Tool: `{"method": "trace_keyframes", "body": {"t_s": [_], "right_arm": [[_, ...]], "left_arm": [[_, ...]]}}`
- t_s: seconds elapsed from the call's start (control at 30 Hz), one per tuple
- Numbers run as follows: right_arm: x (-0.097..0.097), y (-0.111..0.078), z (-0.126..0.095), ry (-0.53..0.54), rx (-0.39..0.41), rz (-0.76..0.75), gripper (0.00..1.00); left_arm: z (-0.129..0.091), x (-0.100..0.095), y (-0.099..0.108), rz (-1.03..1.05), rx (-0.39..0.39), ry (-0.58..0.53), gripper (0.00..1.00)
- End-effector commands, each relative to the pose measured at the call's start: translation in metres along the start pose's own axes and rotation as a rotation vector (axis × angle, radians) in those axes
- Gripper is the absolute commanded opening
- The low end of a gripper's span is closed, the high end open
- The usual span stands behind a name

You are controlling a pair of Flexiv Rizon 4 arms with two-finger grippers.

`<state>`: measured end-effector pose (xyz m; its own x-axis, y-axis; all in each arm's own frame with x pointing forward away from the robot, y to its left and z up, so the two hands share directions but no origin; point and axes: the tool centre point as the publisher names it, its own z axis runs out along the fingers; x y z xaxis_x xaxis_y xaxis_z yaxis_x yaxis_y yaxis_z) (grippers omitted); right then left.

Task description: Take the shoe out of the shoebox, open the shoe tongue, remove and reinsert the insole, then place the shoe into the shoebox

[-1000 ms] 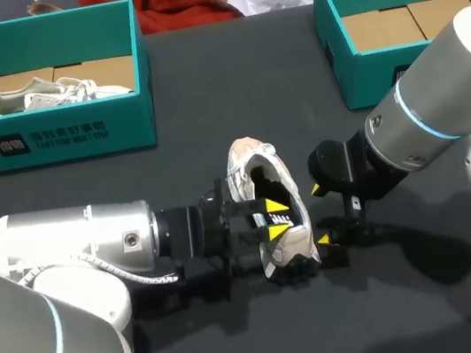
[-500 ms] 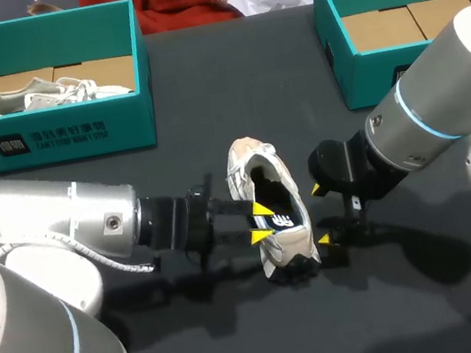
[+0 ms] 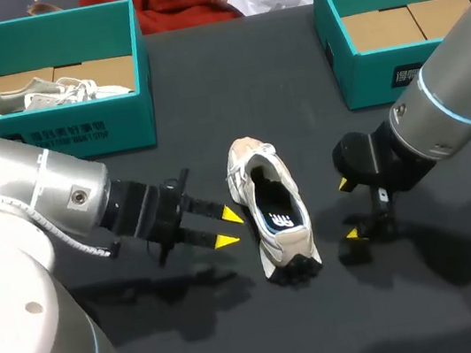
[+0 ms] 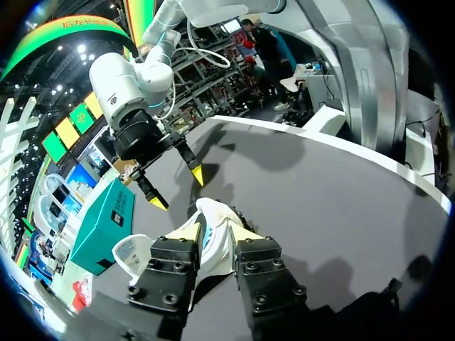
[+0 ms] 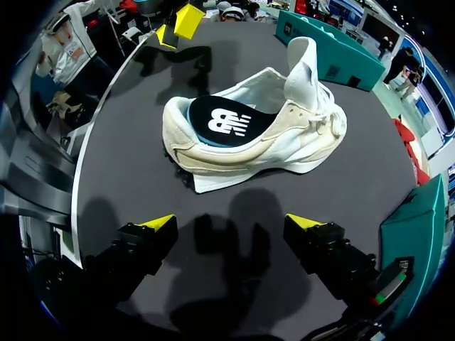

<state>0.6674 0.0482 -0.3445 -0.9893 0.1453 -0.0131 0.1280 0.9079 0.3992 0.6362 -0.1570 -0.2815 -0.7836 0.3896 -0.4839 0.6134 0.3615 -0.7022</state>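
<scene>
Head view: a second ago the left gripper (image 3: 228, 228) had its fingers down inside the shoe (image 3: 272, 209), over the insole (image 3: 279, 216). It has since drawn straight back and now hangs just short of the shoe's side, with its fingers a moderate way apart and nothing between them. The right gripper (image 3: 346, 209) has also eased off on the shoe's far side. It stands near the shoe without touching it, spread wide and empty. The shoe lies upright on the table (image 3: 243, 336) between the two grippers. An empty shoebox (image 3: 354, 77) sits well beyond the right gripper.

Left wrist view: the shoe (image 4: 213, 217) sits just ahead of the left gripper (image 4: 213, 238), whose fingertips no longer reach into its opening. The right gripper (image 4: 176, 186) hovers past the shoe, open.

Right wrist view: the shoe (image 5: 249, 135) lies ahead of the right gripper (image 5: 229, 222), apart from both of its wide-set fingers. The dark insole (image 5: 224, 122) lies flat in the heel and the tongue (image 5: 302, 67) stands up. The left gripper (image 5: 176, 20) shows beyond the shoe.

With both grippers off the shoe and the insole seated, the reinsertion looks finished. What seems left is to grasp the shoe and carry it into a shoebox.
</scene>
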Motion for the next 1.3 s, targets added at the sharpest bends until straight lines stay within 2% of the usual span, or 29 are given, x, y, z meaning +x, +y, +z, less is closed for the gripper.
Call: {"method": "trace_keyframes", "body": {"t_s": [0.03,0.13,0.2,0.43,0.47,0.53,0.67,0.7,1.1,1.3], "right_arm": [[0.009,-0.012,-0.036,-0.02,0.015,0.01,1.0],[0.009,-0.019,-0.043,-0.025,0.023,0.02,1.0],[0.009,-0.026,-0.047,-0.033,0.0,0.063,1.0],[0.009,-0.026,-0.047,-0.033,0.0,0.063,1.0],[0.009,-0.026,-0.047,-0.033,0.0,0.063,1.0],[0.009,-0.026,-0.047,-0.033,0.0,0.063,1.0],[0.009,-0.026,-0.047,-0.033,0.0,0.063,1.0],[0.009,-0.026,-0.047,-0.033,0.0,0.063,1.0],[0.009,-0.026,-0.047,-0.033,0.0,0.063,1.0],[0.009,-0.026,-0.047,-0.033,0.0,0.063,1.0]], "left_arm": [[-0.037,-0.004,-0.003,-0.004,0.002,0.127,0.22],[-0.046,-0.006,-0.002,0.004,-0.004,0.166,0.22],[-0.051,-0.007,0.0,0.008,-0.005,0.188,0.24],[-0.071,-0.013,0.004,0.04,-0.017,0.297,0.21],[-0.074,-0.014,0.004,0.05,-0.021,0.32,0.2],[-0.079,-0.016,0.003,0.078,-0.033,0.376,0.0],[-0.09,-0.025,0.001,0.125,-0.088,0.499,0.0],[-0.095,-0.028,0.001,0.147,-0.055,0.514,0.0],[-0.095,-0.028,0.001,0.147,-0.055,0.514,0.0],[-0.079,-0.045,-0.004,0.324,-0.078,0.647,0.0]]}}
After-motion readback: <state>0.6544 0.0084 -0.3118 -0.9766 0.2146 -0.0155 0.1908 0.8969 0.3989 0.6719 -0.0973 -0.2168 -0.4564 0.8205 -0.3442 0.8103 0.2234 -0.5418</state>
